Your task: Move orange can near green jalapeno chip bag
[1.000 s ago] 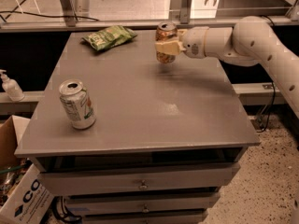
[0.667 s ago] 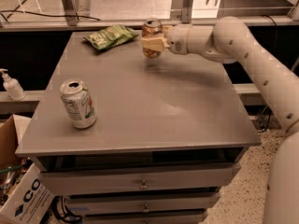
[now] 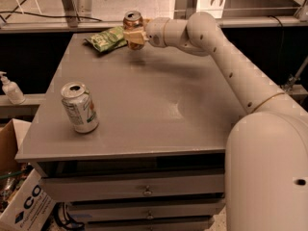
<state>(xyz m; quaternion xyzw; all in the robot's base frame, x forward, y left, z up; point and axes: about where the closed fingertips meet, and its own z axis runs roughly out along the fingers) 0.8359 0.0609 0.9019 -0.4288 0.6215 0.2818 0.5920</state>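
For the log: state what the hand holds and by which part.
The hand, far across the grey table, grips the small orange-copper aluminium can around its lower body.

Dim light; tabletop (image 3: 159, 105) shadow beneath gripper fingers (image 3: 134, 35)

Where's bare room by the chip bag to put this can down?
The hand holds the orange can beside the green jalapeno chip bag, in the crowded back-left corner. Bare table lies just in front of bag and hand, and across the centre and right. The white and green can takes the front left.
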